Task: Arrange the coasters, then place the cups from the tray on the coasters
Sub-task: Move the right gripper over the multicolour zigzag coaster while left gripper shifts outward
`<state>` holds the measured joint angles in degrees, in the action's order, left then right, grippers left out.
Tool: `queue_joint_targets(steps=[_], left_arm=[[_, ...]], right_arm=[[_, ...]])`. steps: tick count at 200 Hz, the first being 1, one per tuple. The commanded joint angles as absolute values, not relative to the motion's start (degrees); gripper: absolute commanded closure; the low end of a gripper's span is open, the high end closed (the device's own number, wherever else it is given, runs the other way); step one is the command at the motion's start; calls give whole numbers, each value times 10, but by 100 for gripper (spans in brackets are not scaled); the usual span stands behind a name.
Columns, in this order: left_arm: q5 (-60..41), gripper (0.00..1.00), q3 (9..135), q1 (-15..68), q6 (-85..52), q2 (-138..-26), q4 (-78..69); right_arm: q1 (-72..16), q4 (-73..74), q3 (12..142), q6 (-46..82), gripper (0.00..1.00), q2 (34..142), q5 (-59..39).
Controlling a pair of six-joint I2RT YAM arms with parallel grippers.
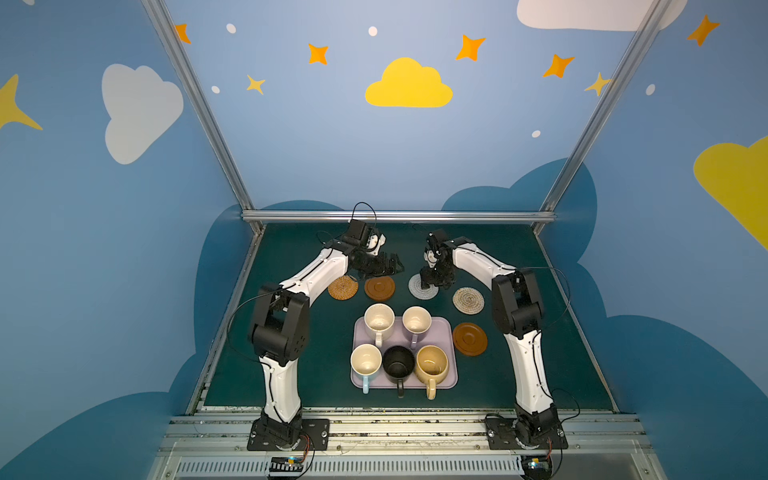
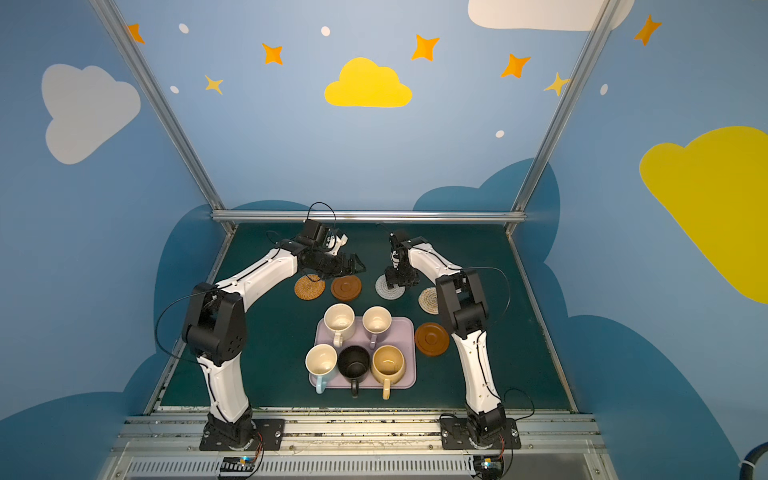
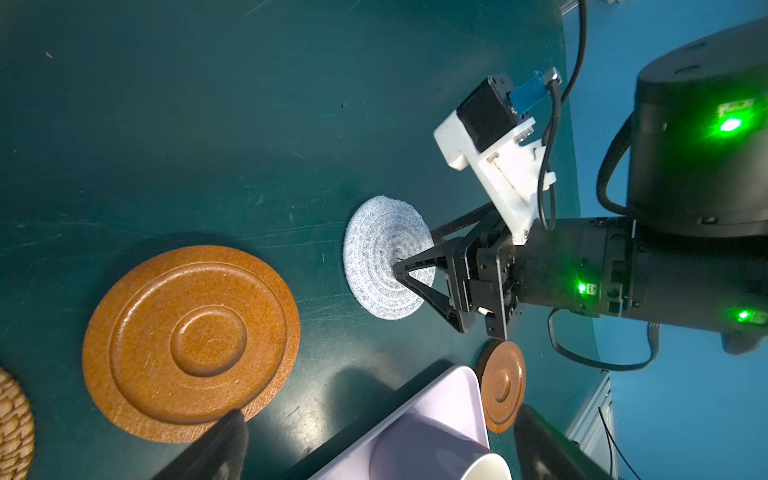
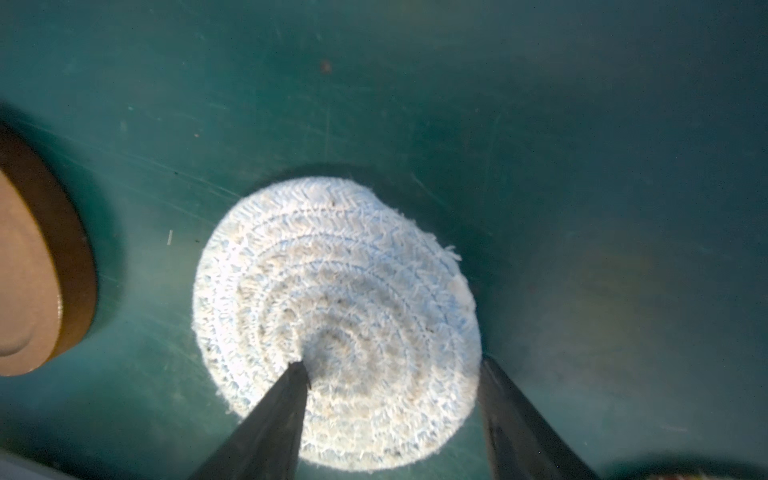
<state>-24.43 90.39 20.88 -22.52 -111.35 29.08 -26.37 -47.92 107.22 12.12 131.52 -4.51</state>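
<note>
Dark green table [image 1: 286, 345] stands inside blue walls [image 1: 332, 158] painted with clouds and stars. Near its middle sits the lilac tray [image 1: 443, 332] with all five cups on it. The cream cup [image 1: 379, 319] and lavender cup [image 1: 416, 321] stand along the tray's far edge. The light blue cup [image 1: 365, 360], black cup [image 1: 398, 361] and mustard cup [image 1: 432, 363] stand along its near edge.

The grey-white coaster [image 4: 332, 291] lies flat on the table just beyond the tray's far edge, directly under the right claw [image 4: 390, 363]. That claw is released, its jaws apart. One fingertip [image 4: 297, 374] is over the coaster's centre and the other is at its rim; whether they touch it I cannot tell. The right arm [image 1: 515, 299] rises beside the tray, bends at a high elbow and reaches inward, wrist pointing steeply down.

The left claw [image 1: 390, 266] hangs spread wide and empty, above the table and farther from the tray than the coasters. It points across toward the right claw. The left arm [image 1: 282, 316] bends the same way on the tray's other side.

Beyond the tray's far corner on the left arm's side lie the orange woven coaster [image 1: 343, 286] and a wooden coaster [image 1: 380, 288], just beside each other. The beige coaster [image 1: 468, 300] lies beyond the opposite far corner. The second wooden coaster [image 1: 470, 339] lies just beside the tray's edge there.
</note>
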Motion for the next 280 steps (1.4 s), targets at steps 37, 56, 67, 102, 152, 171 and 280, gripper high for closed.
queue_joint_targets(steps=[37, 56, 67, 102, 152, 171, 280], left_arm=[[-242, 0, 931, 206, -226, -1099, 306], [-234, 0, 940, 207, -220, -1094, 318], [-228, 0, 942, 206, -217, -1088, 323], [-208, 0, 933, 214, -205, -1046, 328], [-206, 0, 953, 255, -172, -1001, 355], [-246, 0, 955, 281, -163, -995, 341], [-199, 0, 1022, 337, -156, -1091, 384]], right_arm=[[-269, -504, 1066, 144, 20, 1263, -29], [-268, -512, 1072, 144, 17, 1247, -19], [-269, -512, 1068, 141, 17, 1233, -18], [-267, -486, 995, 149, 14, 1138, 22], [-262, -413, 800, 157, 8, 896, 140], [-226, -423, 750, 155, 7, 847, 81], [-129, -366, 677, 196, 15, 995, -17]])
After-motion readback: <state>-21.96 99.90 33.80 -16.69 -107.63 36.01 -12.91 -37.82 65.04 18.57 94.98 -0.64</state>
